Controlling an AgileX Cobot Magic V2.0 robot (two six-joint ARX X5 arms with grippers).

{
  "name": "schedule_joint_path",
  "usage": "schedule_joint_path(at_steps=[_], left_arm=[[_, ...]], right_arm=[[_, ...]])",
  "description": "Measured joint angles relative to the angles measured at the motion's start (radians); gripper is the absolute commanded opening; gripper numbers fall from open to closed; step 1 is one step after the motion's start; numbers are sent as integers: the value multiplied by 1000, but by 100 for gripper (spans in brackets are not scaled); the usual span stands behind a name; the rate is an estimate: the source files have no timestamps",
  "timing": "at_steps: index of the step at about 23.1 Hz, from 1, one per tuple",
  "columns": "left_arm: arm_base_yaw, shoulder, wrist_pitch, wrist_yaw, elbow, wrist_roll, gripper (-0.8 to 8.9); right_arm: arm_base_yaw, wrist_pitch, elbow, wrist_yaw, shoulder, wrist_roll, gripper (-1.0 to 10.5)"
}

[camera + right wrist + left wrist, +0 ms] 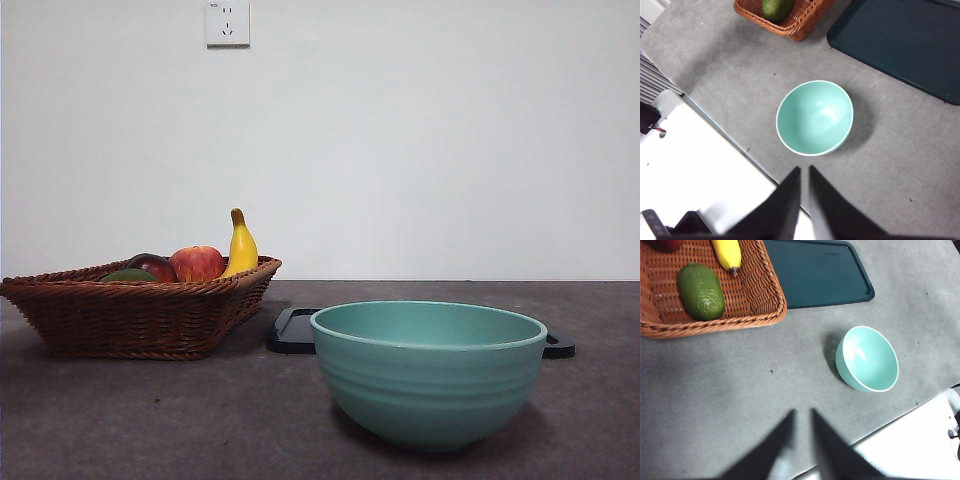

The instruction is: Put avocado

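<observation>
We're high above the desk with both arms. The avocado (701, 291) lies in the wicker basket (757, 300), near the basket's front edge, with the banana (727, 253) close beside it. Our left gripper (801, 416) hangs well clear, jaws nearly together, holding nothing; our right gripper (804, 172) is the same, short of the teal bowl (815, 118). Our worry: a narrow claw won't span that rounded fruit, and the basket wall and the banana crowd the approach.
</observation>
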Motion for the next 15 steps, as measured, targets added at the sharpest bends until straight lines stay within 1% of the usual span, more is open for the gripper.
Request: schedule_joint_path(at_steps=[1, 3, 4, 5, 10, 15], left_arm=[[0, 0, 0, 0, 0, 0, 277], [0, 0, 0, 0, 0, 0, 400], [0, 0, 0, 0, 0, 0, 431], [0, 0, 0, 0, 0, 0, 443], [0, 14, 3, 0, 0, -1, 442], [0, 60, 51, -28, 1, -14, 441]], right_arm=[[0, 0, 0, 0, 2, 0, 261], [0, 1, 0, 0, 4, 0, 409], [0, 1, 0, 0, 4, 0, 443], [0, 1, 0, 0, 7, 1, 447], [0, 5, 0, 0, 17, 1, 447], [0, 8, 0, 0, 27, 1, 447]])
